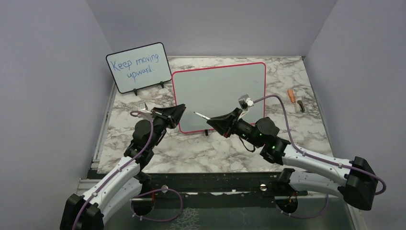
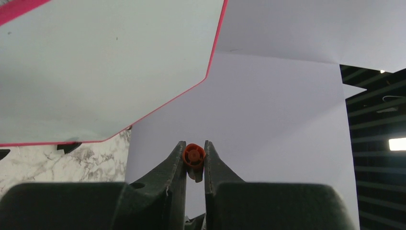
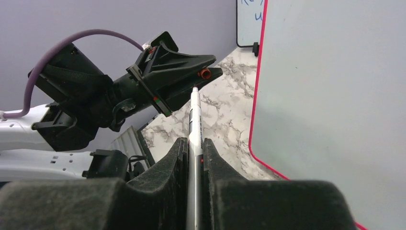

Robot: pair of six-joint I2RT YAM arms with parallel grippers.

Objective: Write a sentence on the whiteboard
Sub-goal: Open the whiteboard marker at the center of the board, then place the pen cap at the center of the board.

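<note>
1. Sitting at frame centre in the top view, the whiteboard [image 1: 220, 96] shows a plain pale face;
2. left gripper [image 1: 183, 108] pinches a red cap [image 2: 194, 154] beside the board's lower-left corner;
3. right gripper [image 1: 209, 120] clamps a marker [image 1: 201, 115], tip pointing upper left.

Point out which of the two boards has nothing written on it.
The large red-framed whiteboard; the smaller black-framed board carries blue handwriting.

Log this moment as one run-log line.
left gripper: shut on red cap | right gripper: shut on marker | whiteboard: no writing visible
</note>
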